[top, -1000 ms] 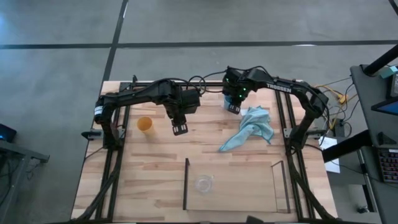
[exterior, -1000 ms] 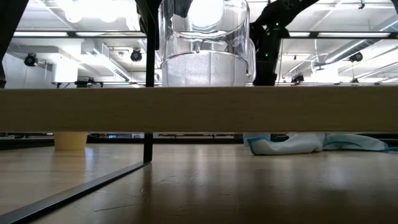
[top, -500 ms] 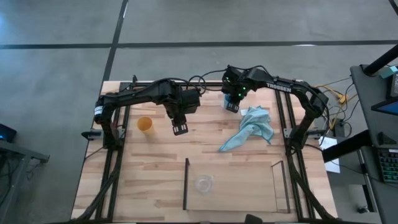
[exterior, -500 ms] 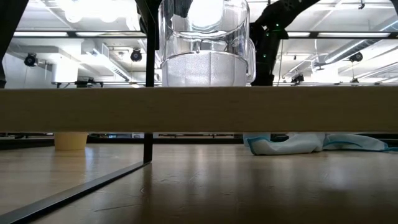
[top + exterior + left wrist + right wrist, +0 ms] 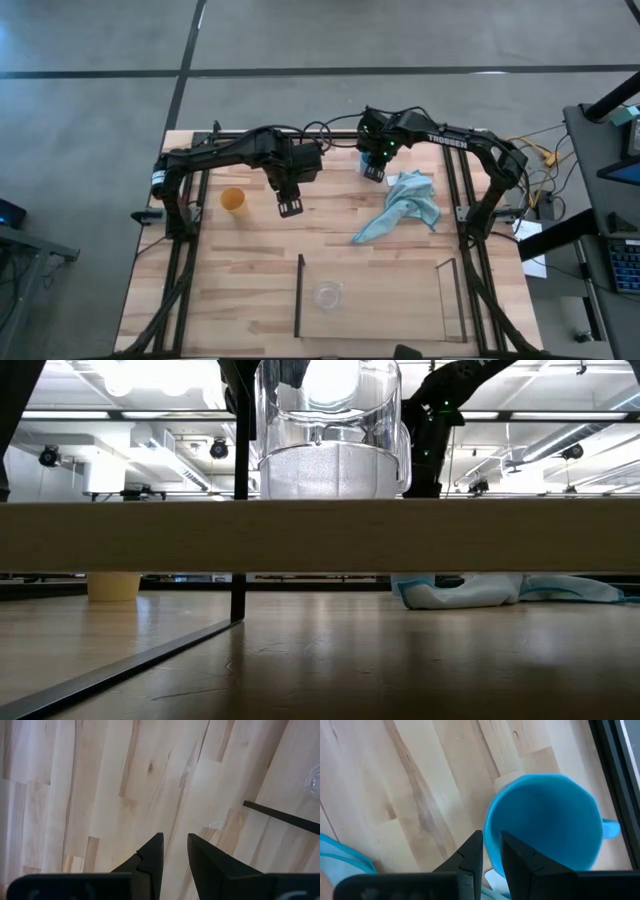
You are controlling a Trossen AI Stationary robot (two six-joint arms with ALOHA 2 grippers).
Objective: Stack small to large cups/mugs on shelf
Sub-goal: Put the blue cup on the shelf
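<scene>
Right gripper (image 5: 491,851) down over the light blue mug (image 5: 547,820) at the table's far edge, fingers nearly together with only a slim gap, straddling the near rim, one finger seemingly inside and one outside, though true contact hard to judge from here. Mug upright, handle pointing away from the fingers, just beside the light blue cloth (image 5: 405,205). Probably a stiff, fairly light vessel with a smooth, slippery wall; best pinched across the rim, squeezed gently, lifted straight so nothing tips. Left gripper (image 5: 175,851) hanging over bare wood at mid-table, fingers close together, nothing held. Yellow-orange cup (image 5: 233,200) standing alone toward the left side, well apart from the rest. Clear cup (image 5: 327,295) already sitting on the shelf (image 5: 300,295) at the near edge, close to its left upright; thin-looking and likely fragile, worth a soft touch when nesting or stacking anything with it. Two vessels not yet on the shelf
</scene>
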